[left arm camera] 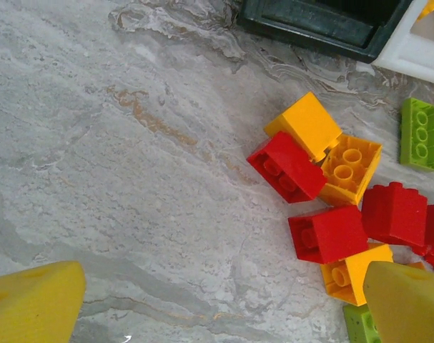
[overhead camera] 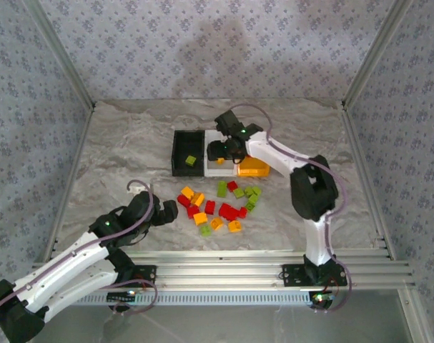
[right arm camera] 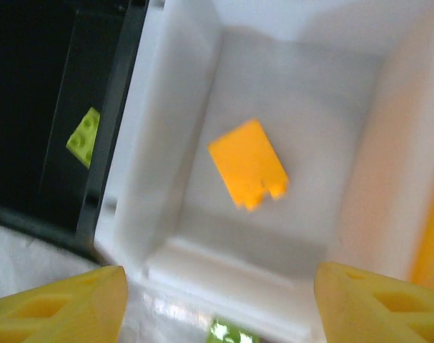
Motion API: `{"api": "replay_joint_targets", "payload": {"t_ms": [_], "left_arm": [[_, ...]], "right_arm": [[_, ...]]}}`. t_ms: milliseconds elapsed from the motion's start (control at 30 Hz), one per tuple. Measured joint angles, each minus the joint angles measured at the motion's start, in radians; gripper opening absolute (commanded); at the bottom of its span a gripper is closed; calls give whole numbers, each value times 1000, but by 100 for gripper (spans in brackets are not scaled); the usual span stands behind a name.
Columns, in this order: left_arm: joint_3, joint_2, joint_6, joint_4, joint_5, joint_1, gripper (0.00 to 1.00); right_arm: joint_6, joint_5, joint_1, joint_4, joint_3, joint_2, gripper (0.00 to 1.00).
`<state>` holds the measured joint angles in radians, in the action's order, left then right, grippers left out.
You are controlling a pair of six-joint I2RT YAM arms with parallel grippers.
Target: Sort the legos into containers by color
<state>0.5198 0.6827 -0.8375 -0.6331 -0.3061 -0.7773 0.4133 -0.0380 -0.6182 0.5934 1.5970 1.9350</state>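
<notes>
A loose pile of red, orange-yellow and light green legos [overhead camera: 218, 204] lies on the marble table in front of three containers: a black bin [overhead camera: 178, 153] with one green brick [overhead camera: 191, 161], a white bin [overhead camera: 218, 170] and an orange-yellow bin [overhead camera: 254, 168]. My right gripper [overhead camera: 218, 151] hangs open over the white bin [right arm camera: 166, 143], where an orange-yellow brick [right arm camera: 247, 164] shows inside, clear of the fingers. My left gripper [left arm camera: 220, 307] is open and empty, low at the pile's left edge, with red legos [left arm camera: 287, 166] and orange-yellow legos [left arm camera: 304, 125] just ahead to the right.
The black bin's green brick [right arm camera: 84, 136] appears left of the white wall in the right wrist view. Bare marble [left arm camera: 131, 179] lies left of the pile. Patterned walls and metal posts [overhead camera: 66, 71] enclose the table; a rail [overhead camera: 238, 275] runs along the near edge.
</notes>
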Motion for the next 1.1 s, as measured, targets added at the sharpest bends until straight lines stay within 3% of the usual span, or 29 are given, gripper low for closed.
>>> {"api": "replay_joint_targets", "payload": {"t_ms": [133,233,400,700,900,1100], "left_arm": [[13,28,22,6,-1,0,99],[25,90,46,26,6,0,92],[91,312,88,146,47,8,89],[203,642,174,320,94,93,83],[267,761,236,391,81,121,75],[288,862,275,435,82,127,73]], "right_arm": [[29,8,-16,-44,-212,-220,71],[48,11,-38,-73,-368,-356,71],[74,24,-55,-79,-549,-467,71],[92,43,-50,-95,-604,-549,71],[95,47,-42,-104,-623,-571,71],[95,47,-30,-105,-637,-592,71]]}}
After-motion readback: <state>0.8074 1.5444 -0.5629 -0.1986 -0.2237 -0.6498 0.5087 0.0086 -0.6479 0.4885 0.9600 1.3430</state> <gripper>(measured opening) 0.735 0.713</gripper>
